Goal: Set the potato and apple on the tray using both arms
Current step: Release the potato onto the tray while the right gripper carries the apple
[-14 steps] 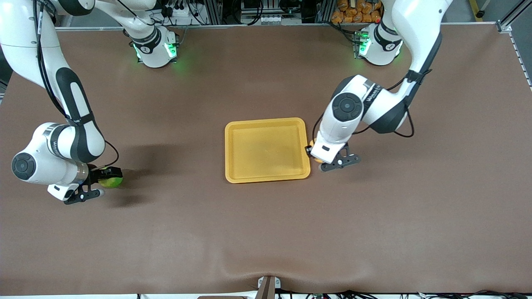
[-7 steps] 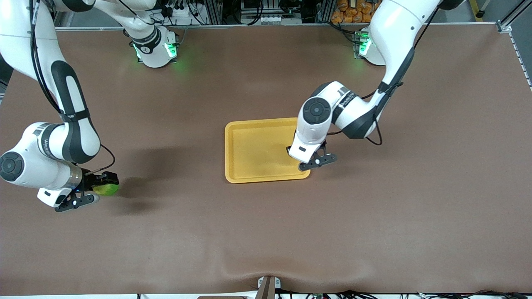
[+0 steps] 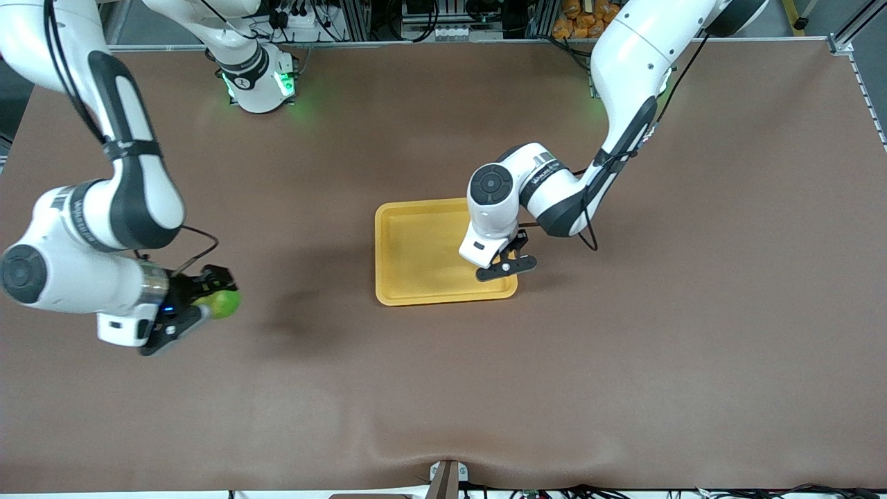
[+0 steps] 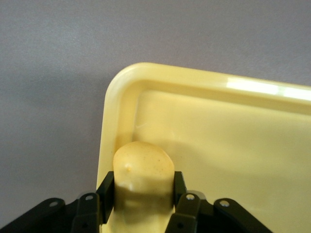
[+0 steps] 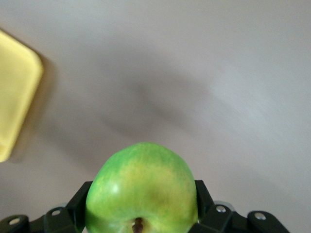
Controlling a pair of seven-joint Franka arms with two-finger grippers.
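Observation:
The yellow-orange tray (image 3: 416,249) lies mid-table. My left gripper (image 3: 511,251) is shut on the pale yellow potato (image 4: 143,167) and holds it over the tray's corner (image 4: 114,104) at the left arm's end. The wrist hides the potato in the front view. My right gripper (image 3: 211,299) is shut on the green apple (image 3: 225,303) and holds it above the bare table toward the right arm's end, well away from the tray. In the right wrist view the apple (image 5: 143,187) fills the jaws, stem dimple showing, and a tray corner (image 5: 14,92) shows farther off.
The brown table mat (image 3: 624,346) stretches around the tray. The arm bases (image 3: 260,80) glow green at the table's edge farthest from the front camera.
My left gripper has carried the potato from beside the tray to over its inside. My right gripper has lifted the apple off the table and moved it toward the tray.

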